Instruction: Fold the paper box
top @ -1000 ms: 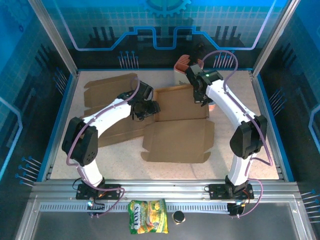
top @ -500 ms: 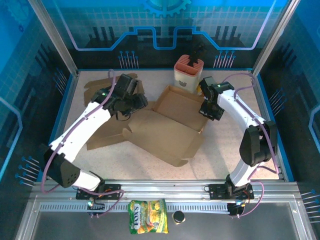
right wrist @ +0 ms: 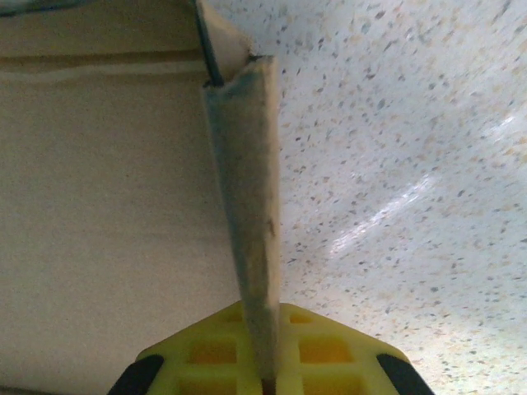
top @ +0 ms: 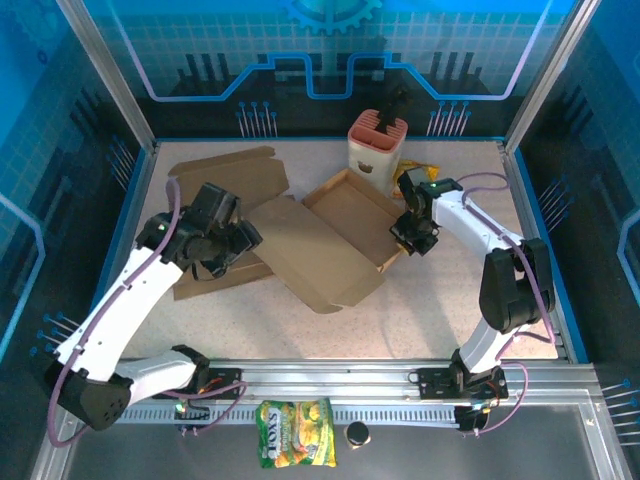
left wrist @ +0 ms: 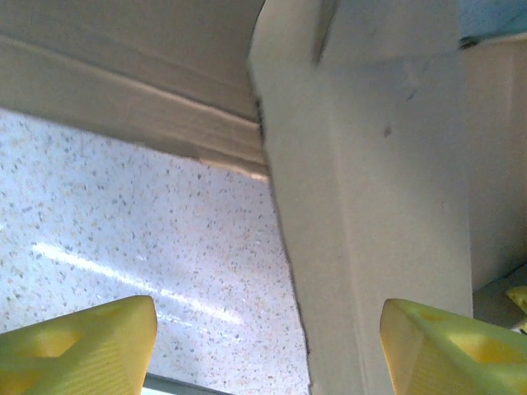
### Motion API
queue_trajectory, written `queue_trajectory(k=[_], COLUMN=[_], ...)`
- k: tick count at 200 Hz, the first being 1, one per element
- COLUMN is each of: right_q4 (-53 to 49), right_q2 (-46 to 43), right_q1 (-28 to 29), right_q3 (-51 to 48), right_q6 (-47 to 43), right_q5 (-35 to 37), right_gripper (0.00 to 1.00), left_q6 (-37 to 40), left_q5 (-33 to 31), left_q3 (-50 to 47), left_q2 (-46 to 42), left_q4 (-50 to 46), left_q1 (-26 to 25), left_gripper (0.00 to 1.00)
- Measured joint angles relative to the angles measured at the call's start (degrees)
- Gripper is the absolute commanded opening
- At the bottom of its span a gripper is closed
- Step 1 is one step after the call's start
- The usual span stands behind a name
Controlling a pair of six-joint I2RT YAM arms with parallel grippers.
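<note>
Since a second ago the left gripper (top: pixel 243 240) has drawn back and spread wide, the cardboard lying well below its empty fingertips. The right gripper (top: pixel 413 237) pinches the paper box (top: pixel 320 255) by its side wall, directly between its fingers, probably anchoring it for folding.

You're in a robot lab cell: aluminium posts (top: pixel 105 70) and blue circuit-printed panels (top: pixel 330 50) wall in the speckled table (top: pixel 450 300), and a slotted rail (top: pixel 340 385) along the table's near edge carries both arm bases (top: pixel 200 382).
</note>
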Motion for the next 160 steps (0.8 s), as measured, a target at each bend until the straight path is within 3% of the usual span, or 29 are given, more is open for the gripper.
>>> queue_trajectory(k=[59,101,132,160], right_q4=[3.5,4.9,6.4,6.7], right_q2=[0.0,0.0,-0.1,-0.2], right_q1=[0.7,2.4,2.7,2.9], right_q3=[-4.5,-5.4,-7.6,-8.1], right_q6=[5.9,8.8,11.0,12.5], right_q5=[-3.8,-5.0,-6.3,-7.0], right_gripper=[0.0,0.0,0.0,0.0], left_q6=[-3.8,-5.7,-6.3,-6.5], left_q5=[2.2,0.9,-0.2,-0.8], left_q3=[-6.6,-7.9,-7.9,-8.1], left_q2=[-0.4,0.4,0.9,1.1], left_q4=[5.3,11.1,13.3,14.6], left_q1=[-0.5,-3.6,-4.4,-4.4], left_gripper=[0.69,0.64,0.52,0.33])
